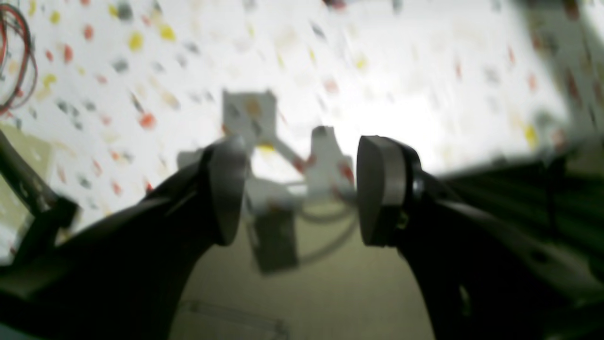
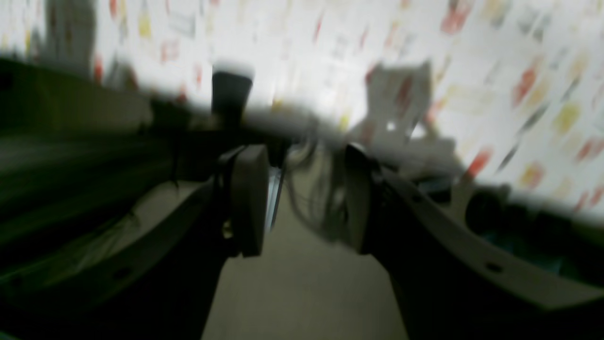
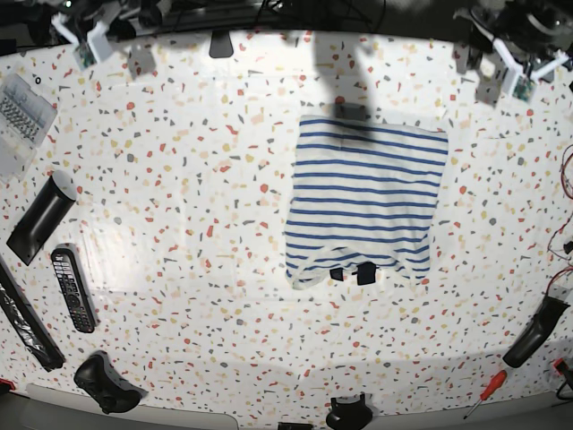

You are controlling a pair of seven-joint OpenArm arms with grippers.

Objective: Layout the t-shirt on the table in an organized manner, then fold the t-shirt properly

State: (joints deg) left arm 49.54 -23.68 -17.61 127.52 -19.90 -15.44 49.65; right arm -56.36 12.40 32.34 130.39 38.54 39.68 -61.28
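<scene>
Base view: I am seeing the worktop evenly and brightly lit from above, sharp in the middle, its edges bowing from fisheye distortion.
Shadows: soft grey ones are falling near the top edge, above the t-shirt.
Left wrist view: motion blur is smearing the flecks; glare is washing out the centre; dark fingers are sitting underexposed.
Right wrist view: I am getting heavier streaking, with dim lower half and bright top.

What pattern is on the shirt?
The folded white cloth t-shirt has thin blue stripes; the base view shows it best.
</scene>
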